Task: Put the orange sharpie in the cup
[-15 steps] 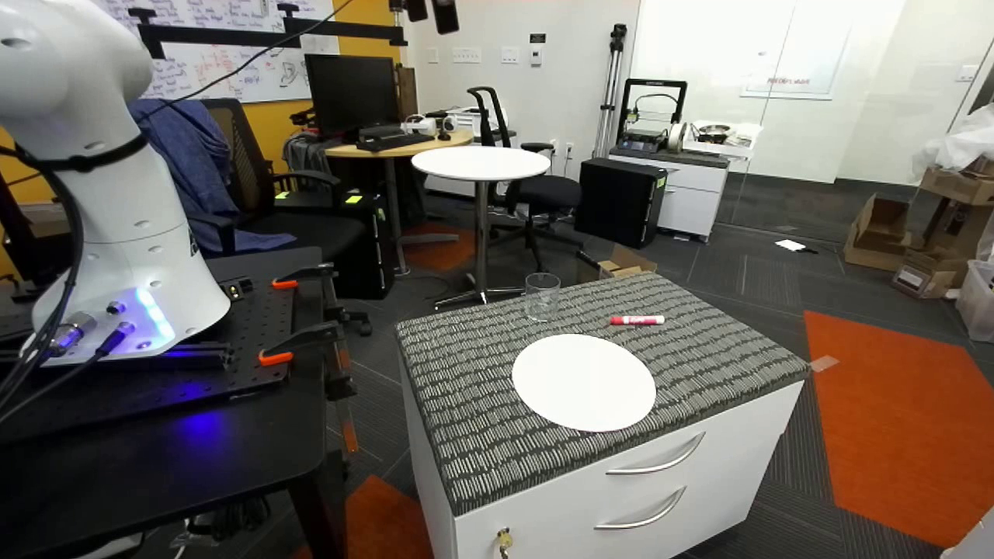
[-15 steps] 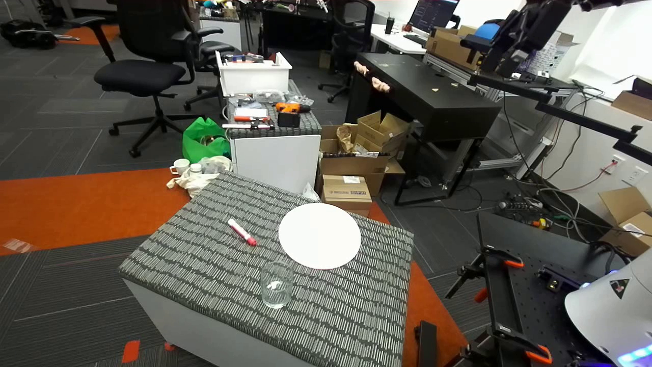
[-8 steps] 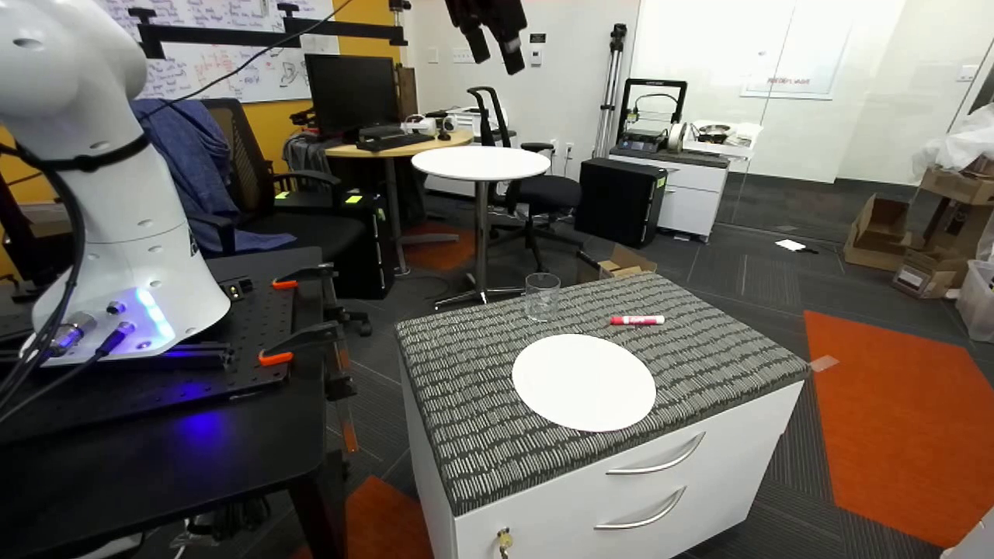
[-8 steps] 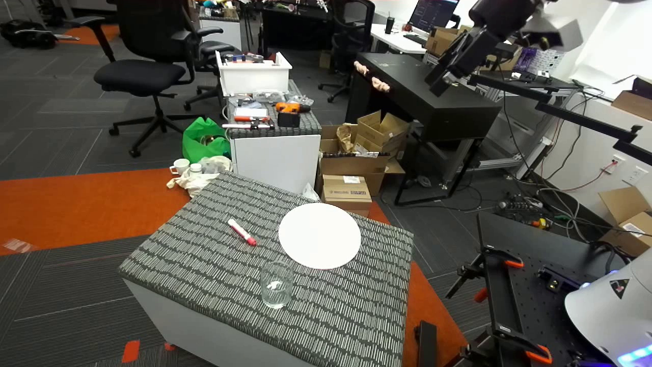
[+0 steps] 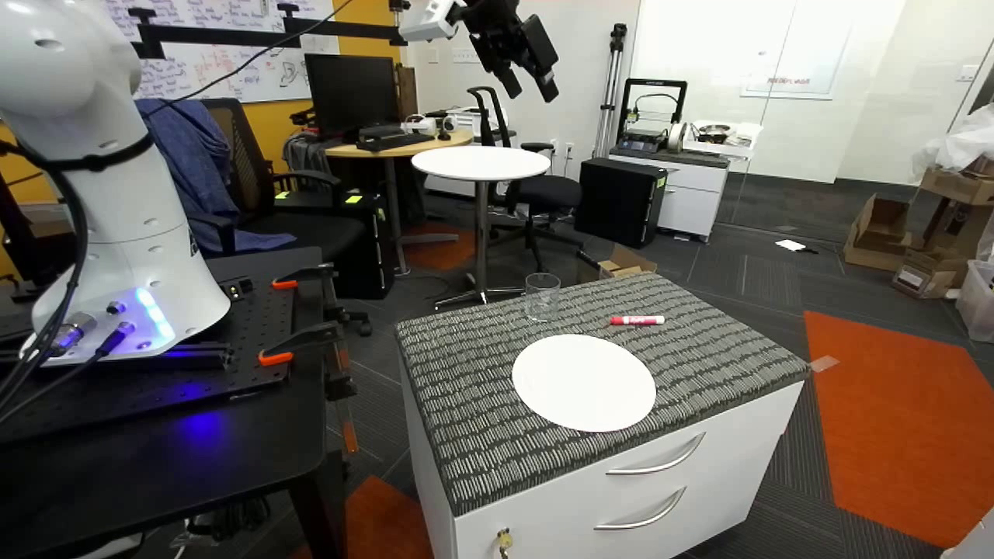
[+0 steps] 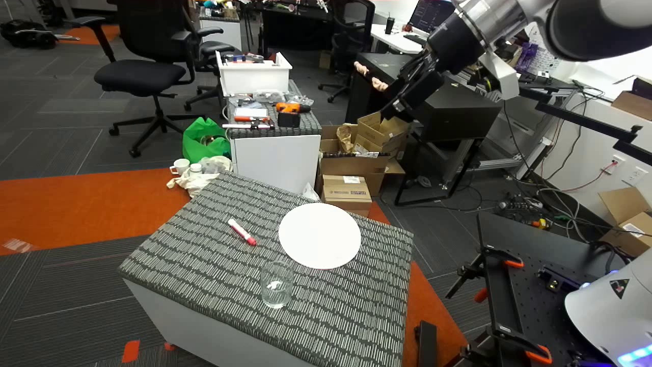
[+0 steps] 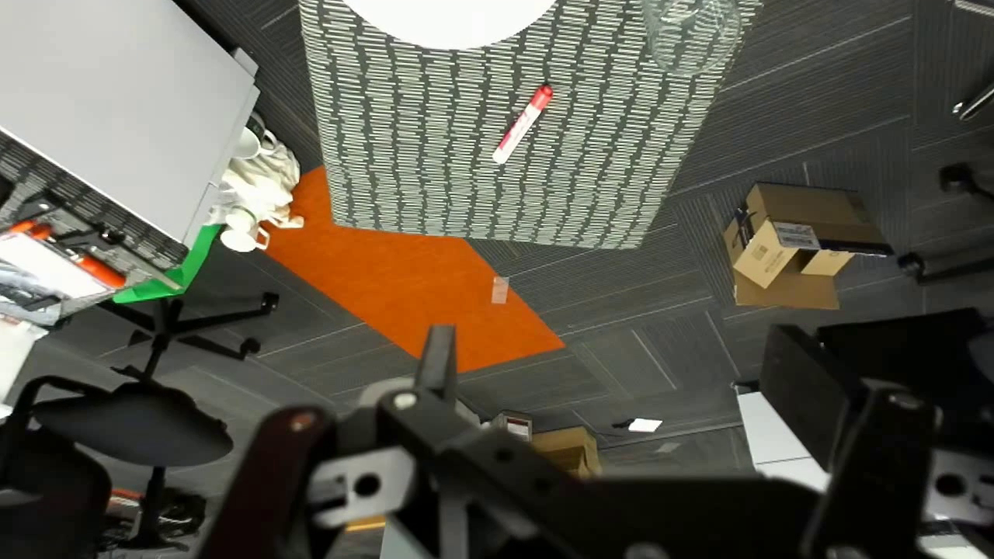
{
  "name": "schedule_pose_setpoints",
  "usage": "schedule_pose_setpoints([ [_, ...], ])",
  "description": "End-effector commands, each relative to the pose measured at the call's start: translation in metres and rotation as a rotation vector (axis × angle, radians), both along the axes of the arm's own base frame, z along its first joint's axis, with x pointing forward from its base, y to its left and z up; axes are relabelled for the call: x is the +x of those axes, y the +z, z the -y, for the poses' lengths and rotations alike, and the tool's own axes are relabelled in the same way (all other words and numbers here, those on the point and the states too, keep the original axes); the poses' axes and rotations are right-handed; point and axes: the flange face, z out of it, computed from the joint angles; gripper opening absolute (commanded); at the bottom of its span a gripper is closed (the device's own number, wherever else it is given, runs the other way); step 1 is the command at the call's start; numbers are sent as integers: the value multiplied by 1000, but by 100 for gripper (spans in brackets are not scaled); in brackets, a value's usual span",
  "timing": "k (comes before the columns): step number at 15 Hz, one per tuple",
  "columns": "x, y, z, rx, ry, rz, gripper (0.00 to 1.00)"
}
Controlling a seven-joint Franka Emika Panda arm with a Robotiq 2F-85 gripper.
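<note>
The orange sharpie, a slim red-and-white marker, lies on the patterned cabinet top in both exterior views and in the wrist view. The cup, a clear tumbler, stands upright on the same top in both exterior views; it is partly cut off in the wrist view. No object shows inside it. My gripper is high above and behind the cabinet top in both exterior views. In the wrist view its fingers are wide apart with nothing between them.
A round white plate lies flat on the cabinet top, beside the cup and marker. A black table with clamps carries the robot base. A round white table and a cardboard box stand behind the cabinet.
My gripper has come down and further into view, moving right in an exterior view and left toward the cabinet in an exterior view. The marker, cup and plate have not moved.
</note>
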Motion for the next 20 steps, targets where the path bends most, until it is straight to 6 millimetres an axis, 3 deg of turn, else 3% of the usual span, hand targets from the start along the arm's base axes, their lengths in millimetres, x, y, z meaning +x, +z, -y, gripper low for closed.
schedule_pose_setpoints([
  [1, 20, -22, -14, -5, -10, -20, 100],
  [7, 53, -51, -23, -26, 15, -100, 100],
  [14, 107, -84, -34, -70, 38, -148, 100],
  [20, 149, -111, -26, -96, 28, -182, 100],
])
